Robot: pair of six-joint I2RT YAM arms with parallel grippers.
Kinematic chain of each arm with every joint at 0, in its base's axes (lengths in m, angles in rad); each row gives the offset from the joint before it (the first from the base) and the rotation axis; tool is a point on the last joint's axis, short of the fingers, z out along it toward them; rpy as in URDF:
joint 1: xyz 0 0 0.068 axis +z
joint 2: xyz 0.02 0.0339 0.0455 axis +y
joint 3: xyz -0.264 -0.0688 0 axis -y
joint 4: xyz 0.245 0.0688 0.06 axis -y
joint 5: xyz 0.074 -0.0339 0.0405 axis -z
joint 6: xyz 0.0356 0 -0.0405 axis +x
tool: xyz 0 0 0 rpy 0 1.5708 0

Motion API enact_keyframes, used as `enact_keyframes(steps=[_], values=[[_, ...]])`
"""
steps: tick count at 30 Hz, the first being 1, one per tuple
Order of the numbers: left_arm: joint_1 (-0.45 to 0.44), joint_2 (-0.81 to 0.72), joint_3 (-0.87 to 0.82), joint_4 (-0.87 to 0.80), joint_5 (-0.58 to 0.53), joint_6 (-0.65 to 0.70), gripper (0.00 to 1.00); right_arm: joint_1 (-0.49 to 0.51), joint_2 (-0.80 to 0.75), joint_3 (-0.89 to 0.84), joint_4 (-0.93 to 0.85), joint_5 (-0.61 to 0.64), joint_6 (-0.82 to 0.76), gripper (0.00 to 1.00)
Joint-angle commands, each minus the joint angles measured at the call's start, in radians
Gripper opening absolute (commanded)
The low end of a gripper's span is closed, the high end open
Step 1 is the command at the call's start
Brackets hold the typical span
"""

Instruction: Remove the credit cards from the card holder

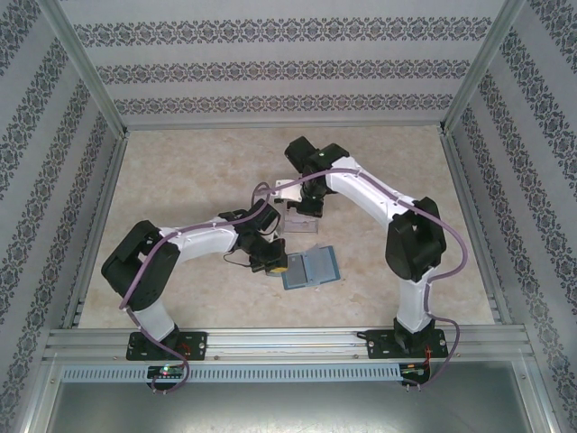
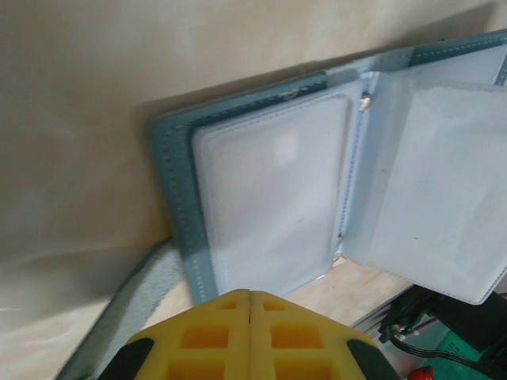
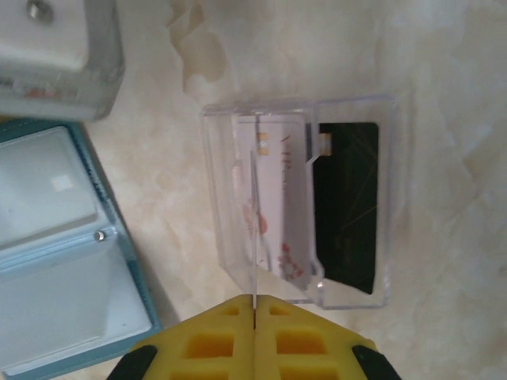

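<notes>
On the beige table [image 1: 180,180], the open holder [image 2: 269,214] lies flat just ahead of the left gripper [image 2: 249,297], spine pointing away from it, pockets seemingly empty. Cards sit in the box [image 3: 380,107] ahead of the right gripper [image 3: 255,302]. Both grippers are closed, the right one holding a thin card. The left arm, elbow bent, is nearer.

The work surface [image 1: 180,171] is a beige, marble-patterned tabletop under even, diffuse light. It is enclosed on three sides by wall panels [image 1: 288,68] papered in pale bands of dark ornamental motifs, joined by aluminium corner posts [image 1: 83,70]. An aluminium rail [image 1: 288,341] runs along the near edge.
</notes>
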Motion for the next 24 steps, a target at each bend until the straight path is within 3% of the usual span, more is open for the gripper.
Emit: enact_keyframes(steps=[1, 9, 17, 24], values=[[-0.022, 0.022, 0.032, 0.055, 0.031, -0.020, 0.04, -0.011, 0.057, 0.076, -0.066, 0.013, -0.075, 0.00], [-0.022, 0.009, 0.017, 0.025, 0.001, -0.021, 0.03, -0.019, 0.168, 0.209, -0.163, -0.052, -0.128, 0.00], [-0.025, 0.018, 0.031, 0.034, 0.014, -0.031, 0.03, -0.024, 0.225, 0.234, -0.181, -0.080, -0.131, 0.00], [-0.033, 0.031, 0.035, 0.039, 0.015, -0.037, 0.03, -0.028, 0.265, 0.254, -0.183, -0.084, -0.129, 0.06]])
